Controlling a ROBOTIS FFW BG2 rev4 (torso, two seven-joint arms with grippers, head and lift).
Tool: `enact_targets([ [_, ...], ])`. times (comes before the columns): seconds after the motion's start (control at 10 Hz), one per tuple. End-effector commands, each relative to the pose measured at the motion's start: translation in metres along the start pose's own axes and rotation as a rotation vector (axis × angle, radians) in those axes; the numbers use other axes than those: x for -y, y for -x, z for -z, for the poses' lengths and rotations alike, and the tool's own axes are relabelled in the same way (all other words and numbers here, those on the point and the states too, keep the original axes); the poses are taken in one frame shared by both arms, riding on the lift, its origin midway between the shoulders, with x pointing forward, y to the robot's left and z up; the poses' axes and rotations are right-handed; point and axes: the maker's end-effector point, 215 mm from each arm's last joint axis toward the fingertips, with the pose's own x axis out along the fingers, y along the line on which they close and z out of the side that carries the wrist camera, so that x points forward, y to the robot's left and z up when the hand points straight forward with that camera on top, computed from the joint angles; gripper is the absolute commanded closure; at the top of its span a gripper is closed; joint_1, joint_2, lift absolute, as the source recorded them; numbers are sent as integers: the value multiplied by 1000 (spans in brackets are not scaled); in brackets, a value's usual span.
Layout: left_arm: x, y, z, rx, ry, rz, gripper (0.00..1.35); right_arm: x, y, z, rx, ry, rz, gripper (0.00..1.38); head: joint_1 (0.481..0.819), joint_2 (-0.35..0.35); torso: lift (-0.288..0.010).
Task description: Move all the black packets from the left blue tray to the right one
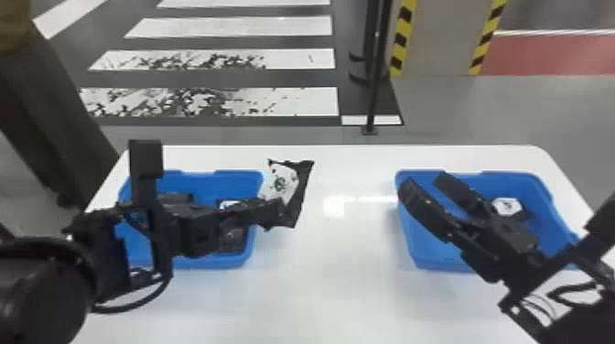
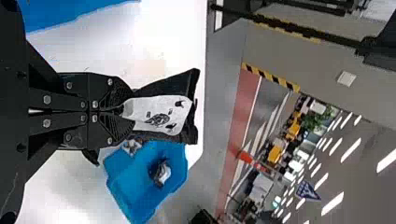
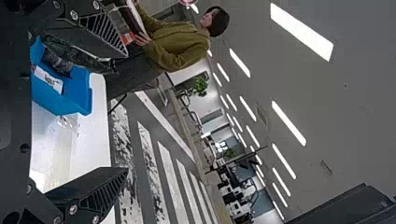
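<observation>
Left fingers (image 1: 270,208) pinch a white-labelled black packet (image 1: 301,194).

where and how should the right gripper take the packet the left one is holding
Probably by the packet's free black edge, coming from the side of the right tray, one finger on each broad face: the packet spreads wide from the left gripper, which already pinches the opposite end.

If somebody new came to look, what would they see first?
Probably the black packet with a white label, pinched in the left tool on the inner side of the left blue tray. Then the right tool, open over the right blue tray. Bright yellow-and-black stripes stand out beyond the white table.
</observation>
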Motion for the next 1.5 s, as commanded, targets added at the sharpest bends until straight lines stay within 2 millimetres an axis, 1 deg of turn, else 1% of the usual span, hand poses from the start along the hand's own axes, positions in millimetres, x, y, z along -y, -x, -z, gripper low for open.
enact_targets([
  [0.0, 34, -16, -1, -5, -14, 88, 1213, -7, -8, 1, -6, -17, -27, 159, 695, 5, -140],
  [0.2, 78, -33, -3, -11, -30, 198, 1213, -24, -23, 8, -21, -42, -78, 159, 695, -29, -140],
  [0.3, 93, -38, -5, -10, -40, 235, 1213, -24, -30, 14, -28, -64, -92, 159, 695, -45, -140],
  [0.5, 117, -44, -1, -22, -43, 293, 1213, -21, -41, 12, -33, -50, -103, 159, 695, -68, -140],
  [0.6, 121, -46, -1, -25, -47, 302, 1213, -23, -44, 8, -30, -39, -110, 179, 695, -76, -140],
  [0.7, 121, -46, 0, -27, -42, 302, 1213, -24, -47, 9, -40, -39, -121, 579, 695, -85, -140],
  [0.8, 122, -46, 0, -26, -44, 304, 1213, -25, -48, 12, -46, -41, -123, 1171, 695, -87, -140],
  [0.9, 119, -45, -4, -16, -47, 297, 1213, -30, -49, 15, -49, -51, -137, 1273, 695, -84, -140],
  [1.1, 115, -45, -6, -11, -45, 290, 1213, -48, -51, 23, -49, -110, -184, 1273, 695, -72, -140],
  [1.2, 116, -44, -7, -5, -47, 291, 1213, -51, -50, 26, -53, -117, -192, 1273, 695, -60, -140],
  [1.3, 116, -44, -8, -3, -45, 290, 1210, -53, -51, 25, -47, -126, -197, 1274, 695, -50, -140],
  [1.4, 116, -44, -7, -2, -36, 288, 1090, -54, -51, 24, -43, -134, -201, 1273, 695, -45, -140],
])
